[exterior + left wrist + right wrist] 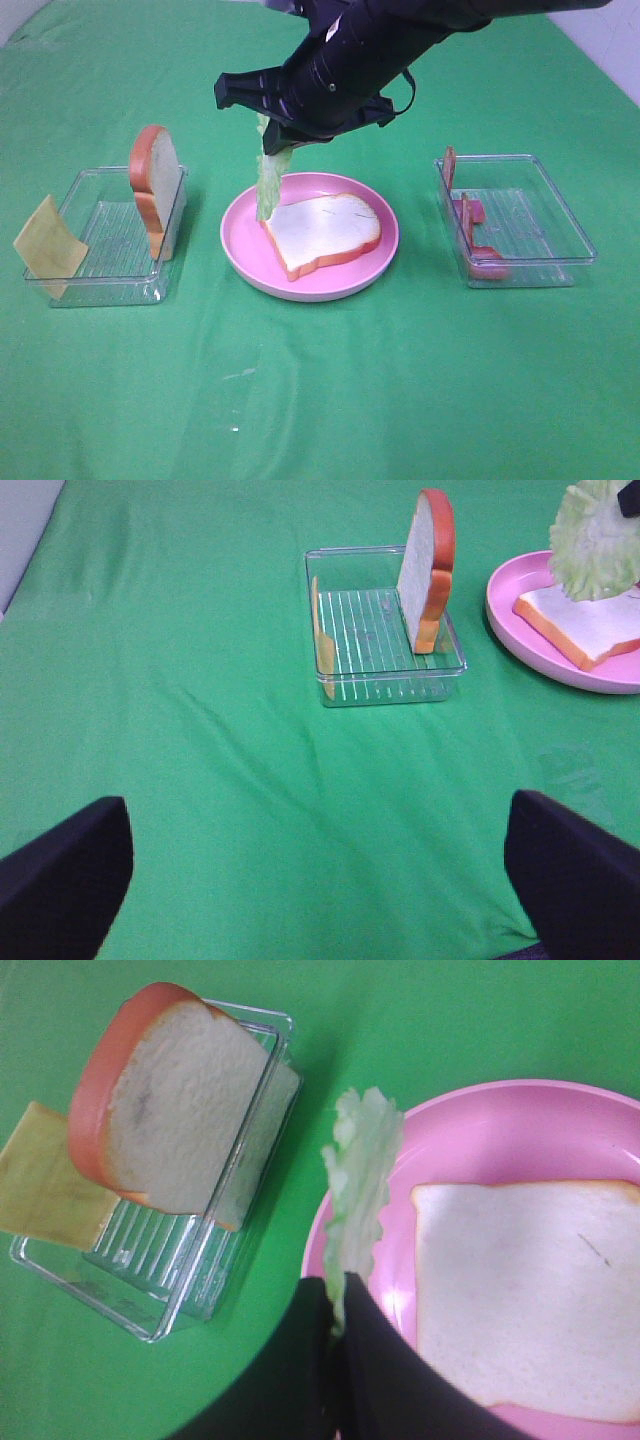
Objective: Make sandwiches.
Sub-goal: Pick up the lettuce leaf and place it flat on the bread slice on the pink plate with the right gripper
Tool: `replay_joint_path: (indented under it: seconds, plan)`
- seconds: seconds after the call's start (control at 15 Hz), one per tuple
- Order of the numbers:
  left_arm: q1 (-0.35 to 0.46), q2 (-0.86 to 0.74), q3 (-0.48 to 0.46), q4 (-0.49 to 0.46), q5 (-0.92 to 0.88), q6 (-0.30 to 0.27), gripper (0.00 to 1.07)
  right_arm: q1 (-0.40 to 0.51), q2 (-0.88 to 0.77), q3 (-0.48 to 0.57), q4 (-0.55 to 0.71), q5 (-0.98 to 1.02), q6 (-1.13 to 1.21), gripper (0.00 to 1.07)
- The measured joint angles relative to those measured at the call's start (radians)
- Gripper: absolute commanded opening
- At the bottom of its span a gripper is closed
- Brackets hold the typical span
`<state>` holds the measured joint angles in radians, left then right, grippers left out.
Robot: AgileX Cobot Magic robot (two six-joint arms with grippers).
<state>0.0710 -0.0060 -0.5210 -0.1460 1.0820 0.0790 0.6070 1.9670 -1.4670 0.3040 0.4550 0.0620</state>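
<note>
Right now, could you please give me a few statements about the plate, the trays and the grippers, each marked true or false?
The right gripper is shut on the lettuce leaf. True.
A bread slice lies flat on the pink plate. True.
The cheese square lies on the plate. False: it leans at the left tray's outer end.
The second bread slice lies flat in its tray. False: it stands on edge.
The bacon strips are in the right tray. True.
The left gripper holds something. False: it is open and empty.
</note>
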Motion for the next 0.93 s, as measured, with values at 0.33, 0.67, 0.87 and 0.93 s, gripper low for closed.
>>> replay_joint_path:
  seconds: [0.33,0.67,0.87,0.93]
  plan:
    - [0.0,0.0,0.0,0.0,0.0,0.0,0.93,-0.001,0.124,0.0,-0.066,-0.045,0.0,0.0]
    - [0.0,0.0,0.0,0.0,0.0,0.0,0.93,-0.001,0.161,0.0,-0.314,-0.035,0.144,0.0]
    - [0.0,0.0,0.0,0.0,0.0,0.0,0.93,-0.001,0.162,0.0,-0.449,-0.004,0.249,0.0]
    - [0.0,0.0,0.0,0.0,0.0,0.0,0.93,-0.001,0.162,0.0,-0.455,0.011,0.263,0.0]
